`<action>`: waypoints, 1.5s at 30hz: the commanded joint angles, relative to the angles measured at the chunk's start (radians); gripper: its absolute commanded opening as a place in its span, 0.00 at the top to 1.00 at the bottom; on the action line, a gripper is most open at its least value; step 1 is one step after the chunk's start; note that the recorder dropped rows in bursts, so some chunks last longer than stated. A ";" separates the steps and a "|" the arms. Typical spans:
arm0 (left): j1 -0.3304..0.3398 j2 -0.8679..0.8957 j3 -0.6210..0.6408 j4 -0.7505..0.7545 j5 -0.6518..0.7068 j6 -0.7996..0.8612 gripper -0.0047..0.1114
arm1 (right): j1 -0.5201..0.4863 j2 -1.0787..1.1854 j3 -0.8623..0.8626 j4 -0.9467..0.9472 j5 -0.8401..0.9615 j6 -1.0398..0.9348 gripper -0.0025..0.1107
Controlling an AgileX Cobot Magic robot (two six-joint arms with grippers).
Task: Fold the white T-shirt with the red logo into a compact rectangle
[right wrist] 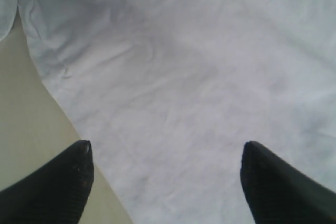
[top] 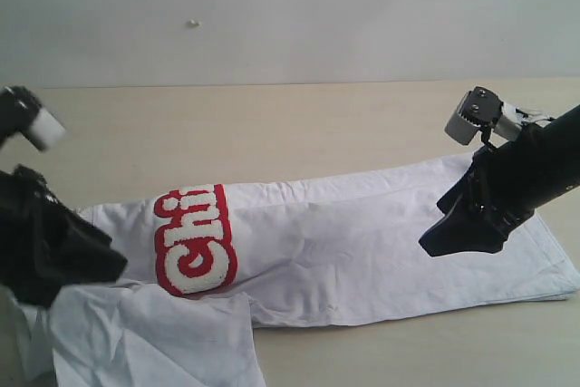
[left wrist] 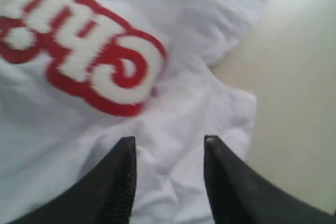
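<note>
Shirt (top: 362,260) is light, floppy cotton, so pinch the bunched edge lower left. Your left gripper (left wrist: 169,139) sits narrow, right gripper (right wrist: 166,143) wide.

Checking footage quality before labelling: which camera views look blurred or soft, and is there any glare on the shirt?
Exterior view: soft overall, white T-shirt evenly lit, no glare, left arm a dark blur. Left wrist view: red logo smeared, fingers sharper. Right wrist view: cloth in fair focus, faint shading in creases, no glare.
</note>
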 commanded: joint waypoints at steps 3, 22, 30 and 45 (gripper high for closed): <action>-0.297 -0.024 -0.002 0.434 0.039 -0.245 0.60 | -0.003 0.000 -0.006 0.011 0.005 -0.010 0.32; -0.549 0.220 0.071 0.754 -0.289 -0.593 0.46 | -0.003 0.000 -0.006 0.013 0.009 -0.010 0.32; -0.549 0.296 0.071 0.756 -0.283 -0.589 0.54 | -0.003 0.000 -0.006 0.013 0.005 -0.010 0.32; -0.549 0.138 0.071 0.743 -0.243 -0.586 0.93 | -0.003 0.000 -0.006 0.015 0.003 -0.010 0.32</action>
